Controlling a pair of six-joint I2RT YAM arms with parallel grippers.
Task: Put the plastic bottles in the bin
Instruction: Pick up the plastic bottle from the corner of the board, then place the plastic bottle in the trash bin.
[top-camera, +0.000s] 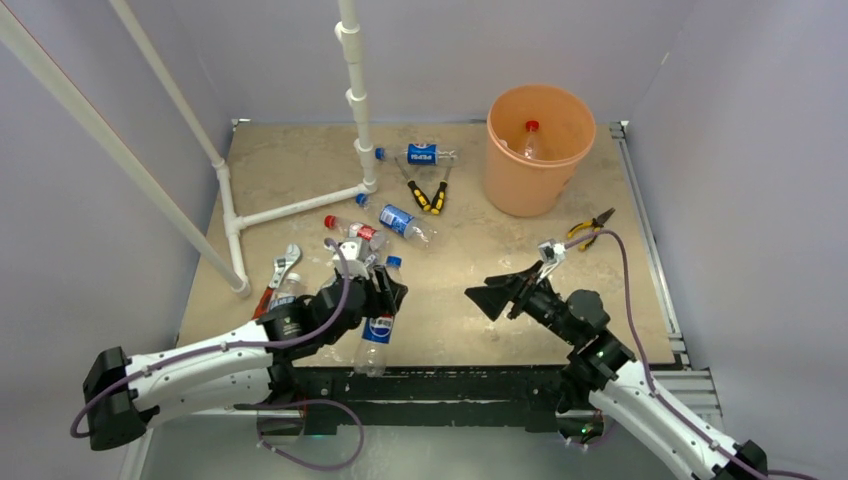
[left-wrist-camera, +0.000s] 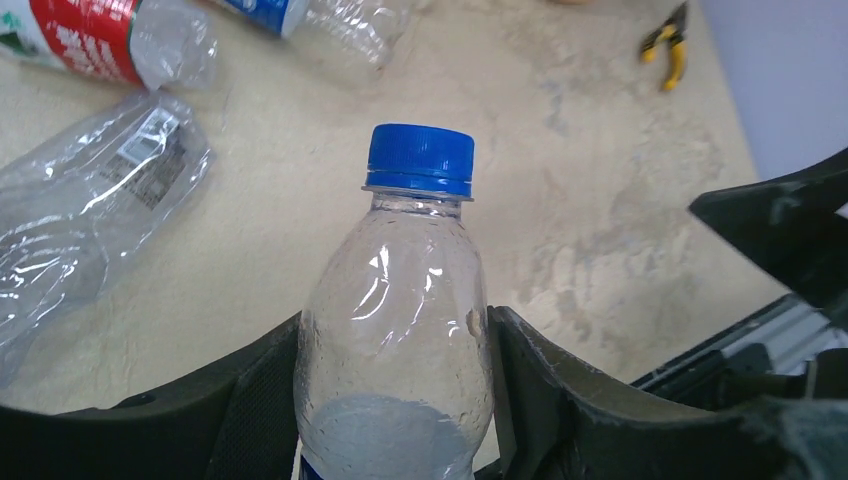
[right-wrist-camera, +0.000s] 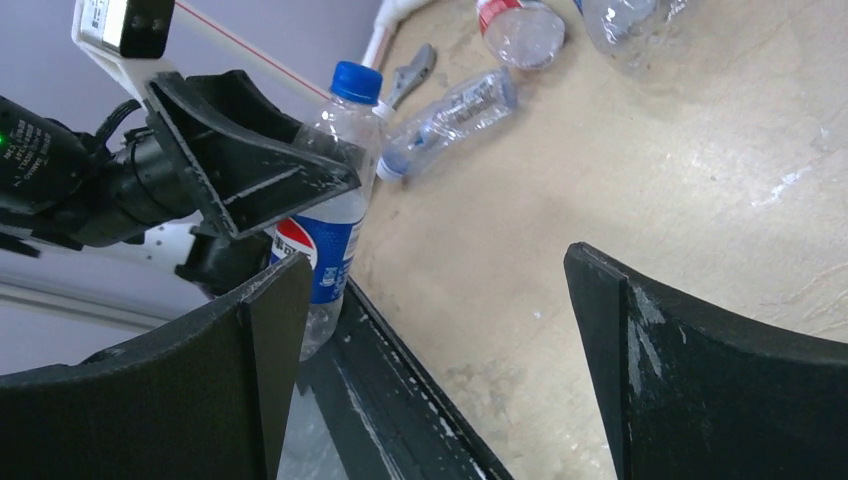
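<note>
**Left gripper clamped on the blue-capped bottle; right gripper spread wide**

In your left wrist view, both fingers press against the clear sides of the blue-capped bottle below its shoulder, with the cap pointing to the top of the frame. In the overhead view the bottle sits low and left of centre. Its cap points up-frame and its base lies over the dark rail at the near edge of the table. You cannot tell whether the base rests on anything. Your right wrist view shows its blue label with a round red, white and blue logo.

Your right gripper is low and right of centre in the overhead view. Its jaws stand fully apart and point frame-left toward the left gripper. In its own wrist view the two fingers frame bare tabletop.

The bin stands in the upper right of the overhead frame, well apart from both grippers. One red-capped bottle stands inside it.

On the table, the upper blue-label bottle lies at upper centre beside the white pipe frame. The lower blue-label bottle lies below it, with the red-label bottle just to its left. The yellow-and-black pliers lie between the two blue-label bottles. A crushed clear bottle lies by your left arm, next to the red-handled wrench. A second pair of pliers lies below the bin at the right.
</note>
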